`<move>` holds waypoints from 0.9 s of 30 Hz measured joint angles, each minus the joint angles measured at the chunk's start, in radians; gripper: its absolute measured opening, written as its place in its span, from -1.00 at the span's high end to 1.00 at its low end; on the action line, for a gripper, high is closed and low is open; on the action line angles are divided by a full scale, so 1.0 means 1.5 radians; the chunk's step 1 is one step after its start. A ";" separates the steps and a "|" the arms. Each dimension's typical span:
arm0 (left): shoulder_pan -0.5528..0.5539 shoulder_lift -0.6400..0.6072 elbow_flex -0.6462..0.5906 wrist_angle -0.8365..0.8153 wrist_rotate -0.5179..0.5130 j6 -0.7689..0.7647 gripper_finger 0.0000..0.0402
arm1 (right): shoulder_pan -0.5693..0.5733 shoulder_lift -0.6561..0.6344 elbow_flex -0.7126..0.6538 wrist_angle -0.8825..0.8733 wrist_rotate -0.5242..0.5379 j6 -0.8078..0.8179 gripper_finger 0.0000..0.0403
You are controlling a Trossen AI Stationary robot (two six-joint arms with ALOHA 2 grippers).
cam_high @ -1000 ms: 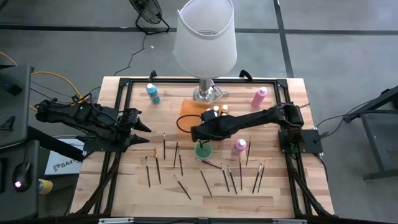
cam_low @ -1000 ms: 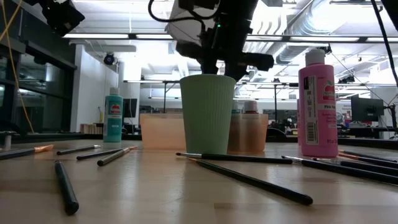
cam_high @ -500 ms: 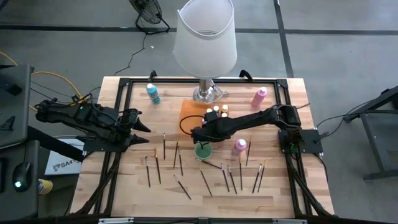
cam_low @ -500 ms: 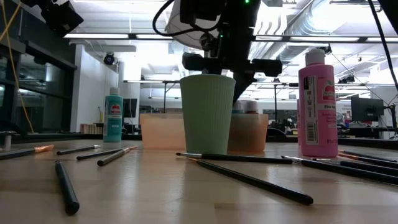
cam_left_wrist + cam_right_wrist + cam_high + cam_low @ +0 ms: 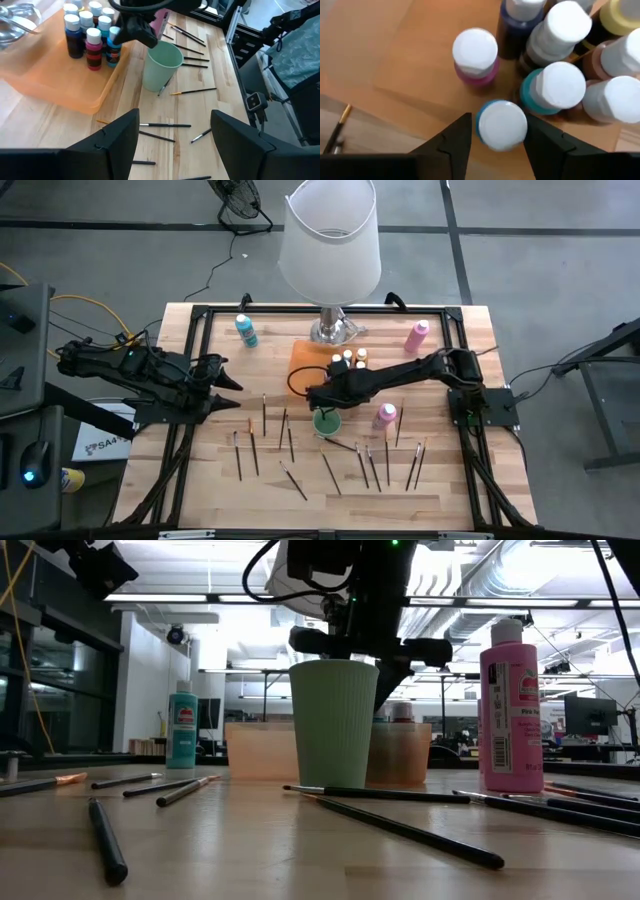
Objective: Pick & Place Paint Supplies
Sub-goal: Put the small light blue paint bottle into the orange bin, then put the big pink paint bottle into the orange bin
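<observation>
Right pincer (image 5: 495, 131): jaws parted around blue bottle (image 5: 501, 124) in orange tray (image 5: 47, 92), beside green cup (image 5: 161, 65) | Left pincer (image 5: 172, 135): wide, empty | Risk: bottle tips into neighbouring bottles.

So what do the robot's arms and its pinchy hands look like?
Both arms are dark, nearly black, built of chunky jointed sections. A black cable loops beside the right arm. The left gripper has two broad, flat, matte black fingers; the right gripper has similar dark, angular ones. The left arm looks the same.
</observation>
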 joint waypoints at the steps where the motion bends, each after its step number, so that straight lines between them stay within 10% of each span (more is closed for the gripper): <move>1: 0.000 0.000 0.000 0.000 -0.002 0.000 -0.18 | 0.000 0.000 0.000 0.000 -0.005 -0.004 0.18; 27: 0.000 0.000 0.000 -0.006 0.001 0.001 -0.18 | -0.004 -0.066 0.000 -0.016 -0.069 0.002 -0.38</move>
